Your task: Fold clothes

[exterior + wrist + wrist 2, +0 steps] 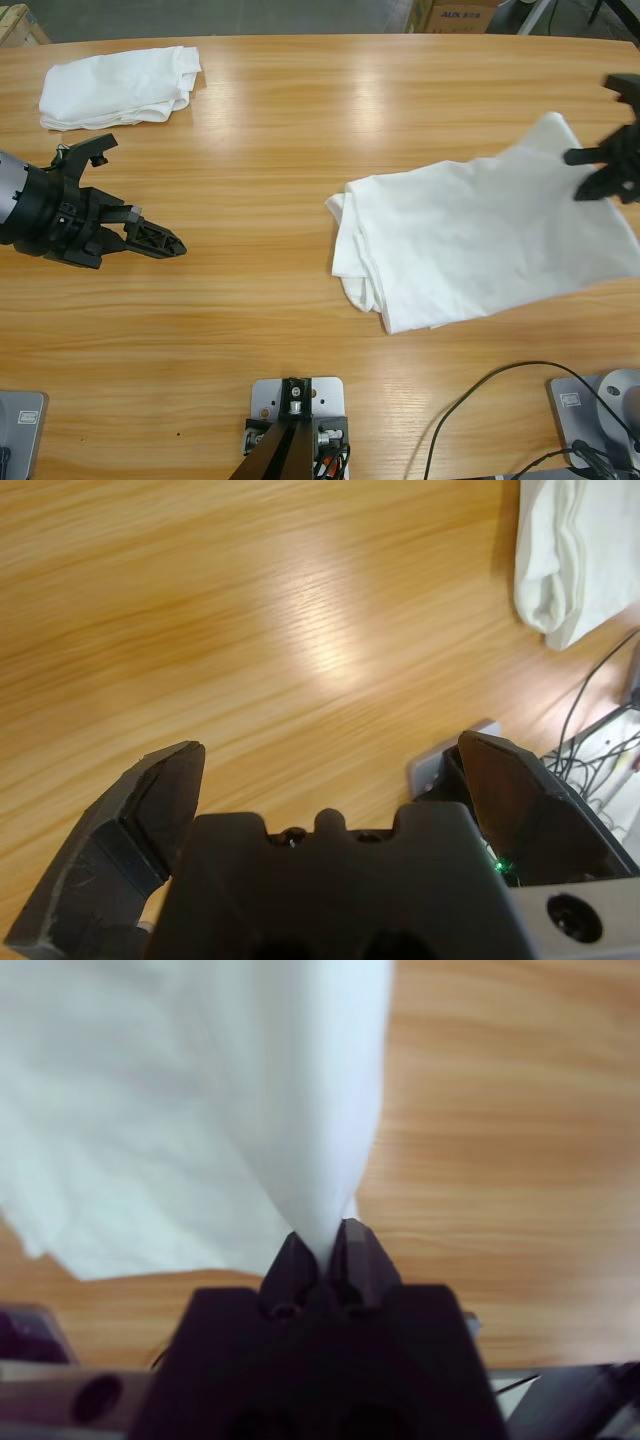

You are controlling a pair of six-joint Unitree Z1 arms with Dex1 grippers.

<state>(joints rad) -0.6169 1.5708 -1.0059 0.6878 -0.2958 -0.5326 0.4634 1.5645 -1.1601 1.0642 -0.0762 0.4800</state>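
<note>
T-shirt (470, 240) on table (300, 130), edge pinched between right fingers (352, 1250)

The right arm's black two-jawed hand (612, 150) is cut off by the high view's right edge, so little of the arm behind it shows, and it appears blurred there. In the right wrist view the thin white cotton T-shirt (190, 1110) fills the upper left and runs past the top and left edges, hiding the long wooden desk (500, 1160) behind it. In the left wrist view only a rounded folded edge of the same shirt (575, 555) shows at the upper right corner, and no black lettering can be made out on it in any view.
</note>
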